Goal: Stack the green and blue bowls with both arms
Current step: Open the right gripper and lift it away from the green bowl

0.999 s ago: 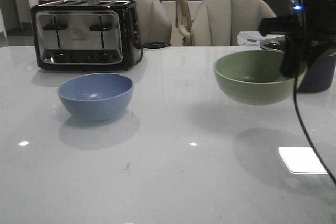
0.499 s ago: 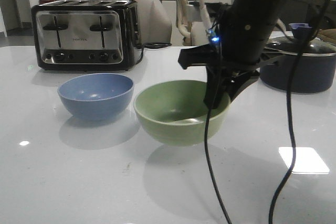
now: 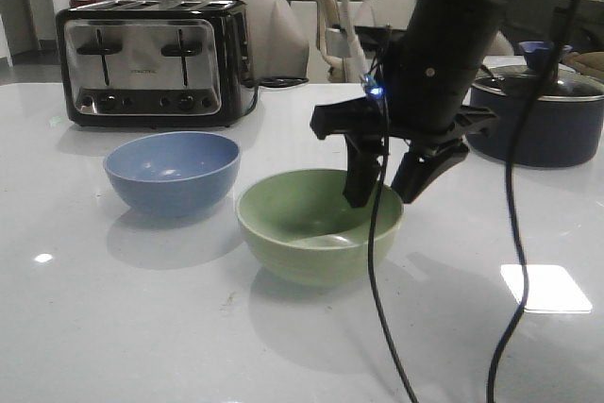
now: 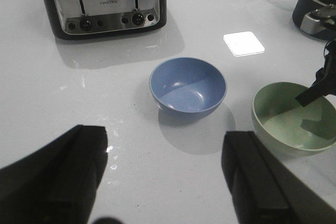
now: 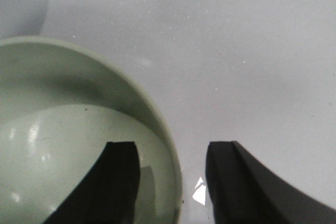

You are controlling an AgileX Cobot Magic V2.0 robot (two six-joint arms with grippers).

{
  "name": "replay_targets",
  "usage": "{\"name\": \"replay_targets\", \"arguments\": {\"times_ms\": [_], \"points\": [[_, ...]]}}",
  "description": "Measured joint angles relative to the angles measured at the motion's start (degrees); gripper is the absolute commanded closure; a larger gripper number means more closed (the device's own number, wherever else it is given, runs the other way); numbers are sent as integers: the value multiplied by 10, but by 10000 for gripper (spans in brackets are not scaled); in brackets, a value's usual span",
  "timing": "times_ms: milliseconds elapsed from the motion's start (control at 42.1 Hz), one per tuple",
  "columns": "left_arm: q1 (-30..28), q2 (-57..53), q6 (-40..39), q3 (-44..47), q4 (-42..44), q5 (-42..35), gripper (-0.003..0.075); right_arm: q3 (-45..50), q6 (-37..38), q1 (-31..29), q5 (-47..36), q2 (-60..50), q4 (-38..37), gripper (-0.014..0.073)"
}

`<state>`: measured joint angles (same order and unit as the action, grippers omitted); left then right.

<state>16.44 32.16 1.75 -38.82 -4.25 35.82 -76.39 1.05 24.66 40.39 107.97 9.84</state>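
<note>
The pale green bowl [image 3: 302, 233] sits upright on the white table, just right of the dusty blue bowl [image 3: 172, 172], with a small gap between them. My right gripper [image 3: 387, 191] is open and straddles the green bowl's right rim, one finger inside and one outside, neither touching it. The right wrist view shows the rim of the green bowl [image 5: 63, 145] running between the spread fingers of the right gripper [image 5: 170, 150]. My left gripper [image 4: 163, 140] is open and empty, held back from the blue bowl [image 4: 188, 85]. The green bowl [image 4: 286, 124] is beside it. The left gripper is out of the front view.
A black-and-chrome toaster [image 3: 151, 63] stands at the back left. A dark navy pot with a glass lid [image 3: 543, 115] stands at the back right. The right arm's black cable [image 3: 377, 280] hangs down in front of the green bowl. Chairs stand behind the table.
My right arm carried the green bowl from the far right leftward, lowered it onto the table beside the blue bowl, and opened its jaws off the rim.
</note>
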Motion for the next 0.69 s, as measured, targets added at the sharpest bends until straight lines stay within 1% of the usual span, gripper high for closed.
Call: {"name": "replay_targets", "arguments": {"times_ms": [143, 238, 380, 690], "points": [[0, 0, 0, 0, 0, 0, 212, 12, -19, 6, -3, -71, -15, 162], [0, 0, 0, 0, 0, 0, 212, 44, -43, 18, -6, -141, -24, 162], [0, 0, 0, 0, 0, 0, 212, 115, -58, 41, -6, -250, -41, 162], [0, 0, 0, 0, 0, 0, 212, 267, -62, 44, 13, -486, -69, 162]]}}
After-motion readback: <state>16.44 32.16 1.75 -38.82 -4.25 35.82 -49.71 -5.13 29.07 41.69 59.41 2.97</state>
